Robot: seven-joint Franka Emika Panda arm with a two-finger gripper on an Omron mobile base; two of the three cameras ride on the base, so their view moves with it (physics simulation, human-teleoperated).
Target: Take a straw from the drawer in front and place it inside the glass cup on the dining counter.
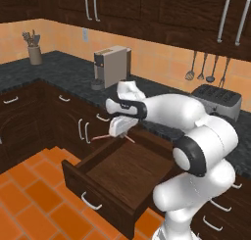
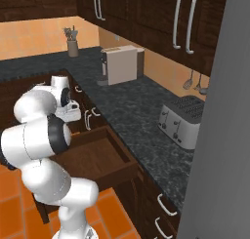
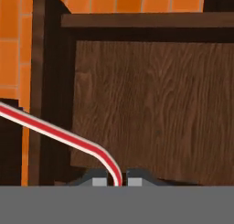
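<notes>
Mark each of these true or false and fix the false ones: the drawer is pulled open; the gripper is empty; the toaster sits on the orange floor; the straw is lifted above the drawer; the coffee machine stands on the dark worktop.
1. The drawer is pulled open. True.
2. The gripper is empty. False: its fingers are shut on the straw, red with white edges.
3. The toaster sits on the orange floor. False: it stands on the black speckled worktop.
4. The straw is lifted above the drawer. True: in the left base view it sticks out both sides of the gripper, clear of the drawer's bottom.
5. The coffee machine stands on the dark worktop. True.
</notes>
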